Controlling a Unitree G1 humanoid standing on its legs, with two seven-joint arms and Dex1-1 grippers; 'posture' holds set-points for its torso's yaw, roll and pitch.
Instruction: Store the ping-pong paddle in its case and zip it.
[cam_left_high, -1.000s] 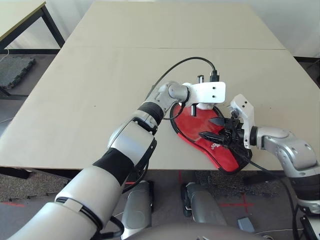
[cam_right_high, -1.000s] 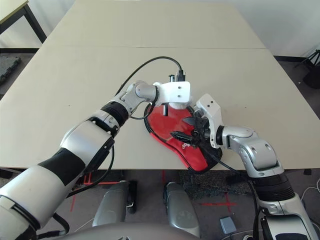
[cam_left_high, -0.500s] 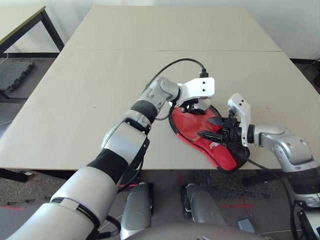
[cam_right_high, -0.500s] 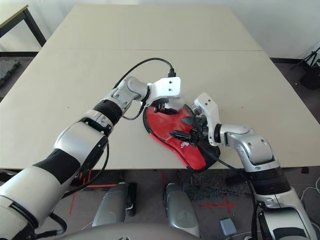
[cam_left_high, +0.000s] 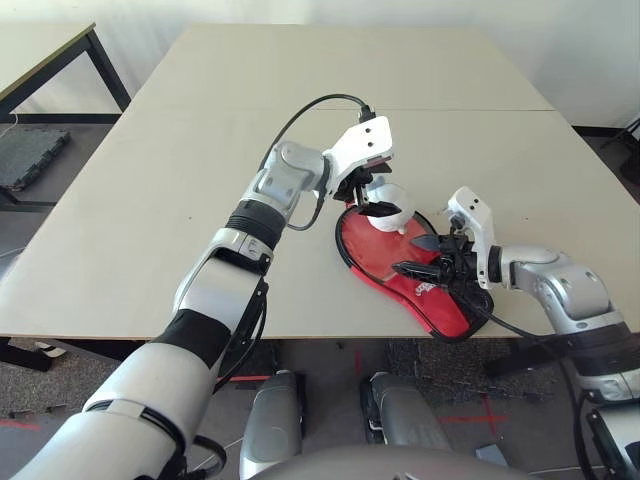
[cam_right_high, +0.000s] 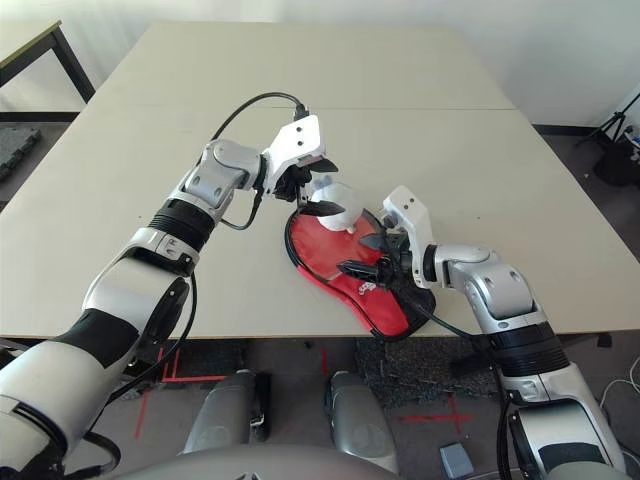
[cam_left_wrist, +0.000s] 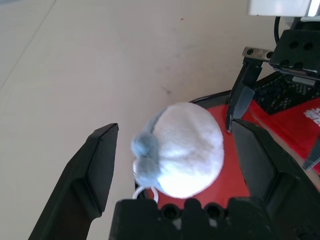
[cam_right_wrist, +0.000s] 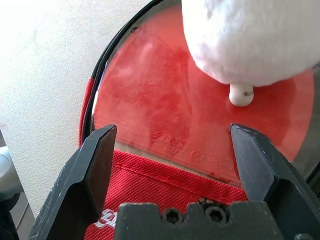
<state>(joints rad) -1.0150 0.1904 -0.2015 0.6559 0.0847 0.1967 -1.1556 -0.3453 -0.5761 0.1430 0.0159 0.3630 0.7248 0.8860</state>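
Note:
The case (cam_left_high: 441, 312) lies open near the table's front edge, red with a black zipper rim. Inside it shows the ping-pong paddle (cam_left_high: 372, 256) by its round red face (cam_right_wrist: 165, 90); the handle is hidden under the case's red flap (cam_right_wrist: 165, 185). A small white fuzzy lump (cam_left_high: 386, 203) rests on the far end of the paddle face. My left gripper (cam_left_high: 368, 198) hangs open just above and beside that lump (cam_left_wrist: 185, 150), holding nothing. My right gripper (cam_left_high: 411, 255) is open low over the flap, with its fingers (cam_right_wrist: 95, 165) spanning the paddle face.
The case's narrow end reaches the table's front edge (cam_left_high: 300, 337). A black cable (cam_left_high: 300, 115) loops up from my left wrist. A second table (cam_left_high: 40, 45) stands at the far left, beyond a gap of floor.
My left gripper has opened and drawn back up and to the far left from the case's far end, uncovering the white lump. The right gripper has stayed put over the flap.

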